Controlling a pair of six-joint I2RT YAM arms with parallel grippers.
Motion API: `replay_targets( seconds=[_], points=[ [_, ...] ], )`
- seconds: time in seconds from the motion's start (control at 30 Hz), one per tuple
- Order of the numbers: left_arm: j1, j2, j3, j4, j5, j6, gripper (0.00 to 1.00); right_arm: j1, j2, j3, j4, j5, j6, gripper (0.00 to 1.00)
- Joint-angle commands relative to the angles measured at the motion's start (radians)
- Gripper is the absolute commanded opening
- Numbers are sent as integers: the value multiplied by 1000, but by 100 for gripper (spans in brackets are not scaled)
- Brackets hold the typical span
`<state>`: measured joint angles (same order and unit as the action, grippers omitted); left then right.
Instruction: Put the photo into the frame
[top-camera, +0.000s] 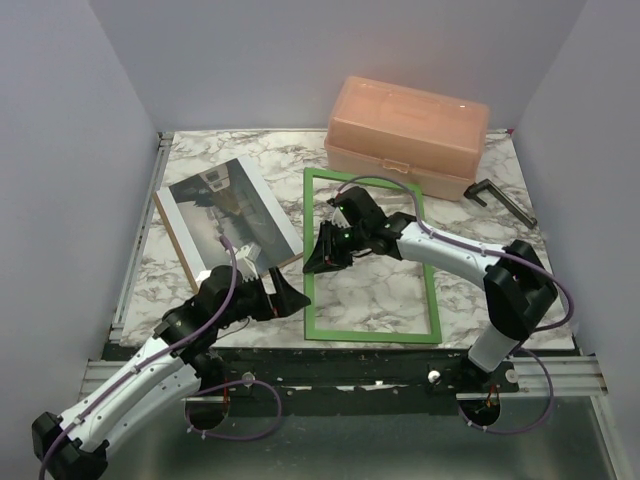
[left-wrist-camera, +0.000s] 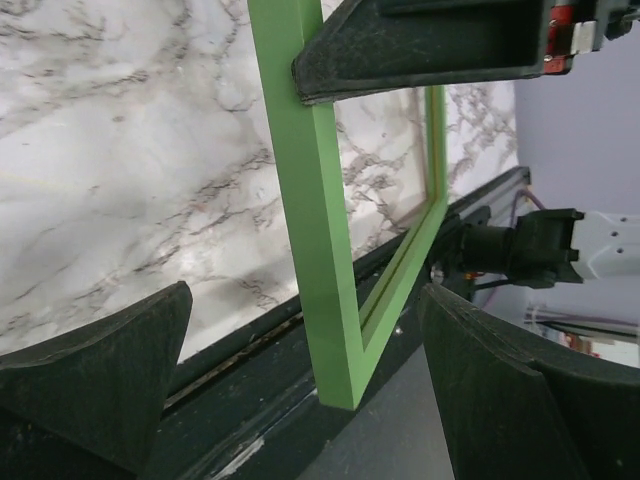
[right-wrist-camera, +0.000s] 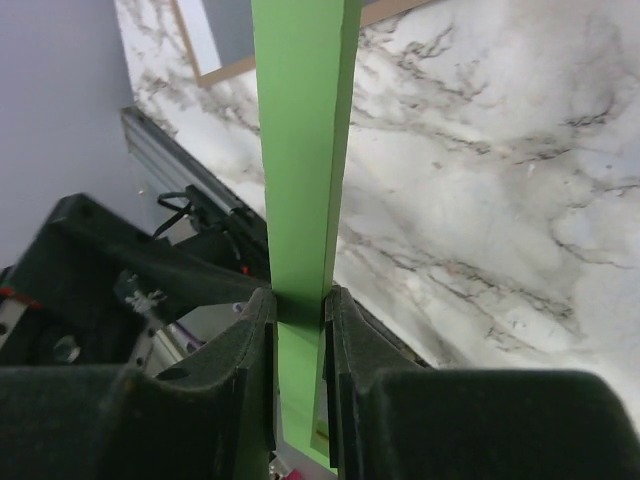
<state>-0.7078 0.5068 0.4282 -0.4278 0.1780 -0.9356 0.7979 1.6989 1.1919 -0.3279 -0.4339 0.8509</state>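
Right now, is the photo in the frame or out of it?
Out: the photo lies left of the frame, whose opening shows bare marble.

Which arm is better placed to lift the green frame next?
Right: the right pincer is clamped on the frame, while the left pincer hangs open beside it, holding nothing.

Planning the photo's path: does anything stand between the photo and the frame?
Yes. The right gripper, shut on the left bar of the frame, and the open left gripper beside it both sit on the side facing the photo.
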Motion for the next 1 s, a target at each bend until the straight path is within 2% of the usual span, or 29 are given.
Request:
replay_targets(
  seconds=[0.0,0.13,0.3,0.43,0.53,0.7,0.77,0.93,0.97],
  points=[
    [12,-16,-71,219,147,-62,97,8,-63,13,31,-85,31,7],
    [13,-16,-117,358,229,-83,96,8,-119,-7,65,-108,70,7],
    [15,6,-134,423,247,-94,94,8,-174,-9,88,-135,108,7],
    [16,37,-125,511,298,-107,85,8,-203,-8,94,-122,122,7],
    [15,46,-97,494,310,-102,72,9,-206,-12,94,-118,125,7],
    [16,35,-44,373,286,-70,31,8,-210,-27,103,-111,122,9],
    [16,26,-29,330,271,-65,18,8,-215,-29,106,-108,119,10],
    [15,12,23,226,211,-46,2,8,-243,-17,87,-61,103,22],
    [15,12,43,194,195,-37,0,7,-249,-11,78,-55,96,32]
  ],
)
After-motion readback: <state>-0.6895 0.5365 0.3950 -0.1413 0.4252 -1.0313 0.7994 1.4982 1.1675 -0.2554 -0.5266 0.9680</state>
